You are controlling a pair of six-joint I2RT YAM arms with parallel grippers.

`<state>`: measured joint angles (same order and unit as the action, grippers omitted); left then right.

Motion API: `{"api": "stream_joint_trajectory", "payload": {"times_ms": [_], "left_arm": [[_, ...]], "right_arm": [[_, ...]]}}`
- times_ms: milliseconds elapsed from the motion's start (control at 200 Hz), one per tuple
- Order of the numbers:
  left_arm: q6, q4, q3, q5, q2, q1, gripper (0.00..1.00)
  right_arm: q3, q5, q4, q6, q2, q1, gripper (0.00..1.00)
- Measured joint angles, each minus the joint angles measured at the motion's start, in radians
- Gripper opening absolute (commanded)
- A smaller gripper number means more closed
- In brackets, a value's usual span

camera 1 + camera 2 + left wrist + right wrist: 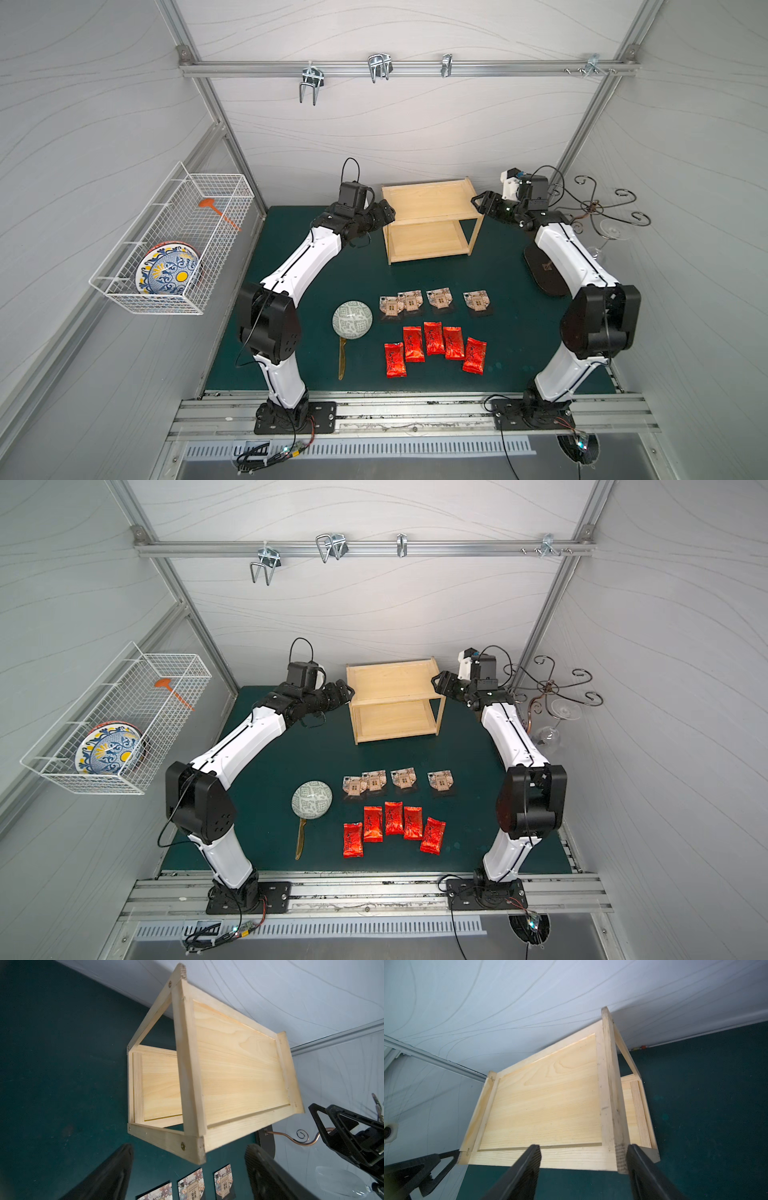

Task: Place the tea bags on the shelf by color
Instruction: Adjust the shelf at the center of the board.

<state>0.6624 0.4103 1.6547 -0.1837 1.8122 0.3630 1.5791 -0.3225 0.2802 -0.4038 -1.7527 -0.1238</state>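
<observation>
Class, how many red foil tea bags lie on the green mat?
5 red tea bags: one at the left end, three close together in the middle, one tilted at the right end. None seems hidden.

Wire basket (153, 300) holds patterned plate (170, 270); bowl (352, 320) just beside gold knife (341, 360).

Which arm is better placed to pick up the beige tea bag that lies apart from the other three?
Right, probably. That beige tea bag ends the row on the side of the right gripper; the left gripper is farther, beyond the shelf. Both stand open.
</observation>
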Motion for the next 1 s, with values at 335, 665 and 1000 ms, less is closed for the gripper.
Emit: {"api": "stream_joint_trajectory", "payload": {"times_ms": [335, 665, 1000], "left_arm": [[-0.001, 0.010, 0.061, -0.047, 0.066, 0.007, 0.84], [-0.031, 0.035, 0.084, -0.013, 0.077, 0.002, 0.83], [-0.088, 0.124, -0.061, 0.069, -0.153, 0.002, 0.76]], "right_arm": [[-0.012, -0.011, 0.004, -0.001, -0.017, -0.034, 0.68], [-0.076, -0.009, -0.047, -0.002, 0.018, -0.048, 0.68], [-0.237, -0.019, -0.009, -0.020, 0.213, -0.050, 0.68]]}}
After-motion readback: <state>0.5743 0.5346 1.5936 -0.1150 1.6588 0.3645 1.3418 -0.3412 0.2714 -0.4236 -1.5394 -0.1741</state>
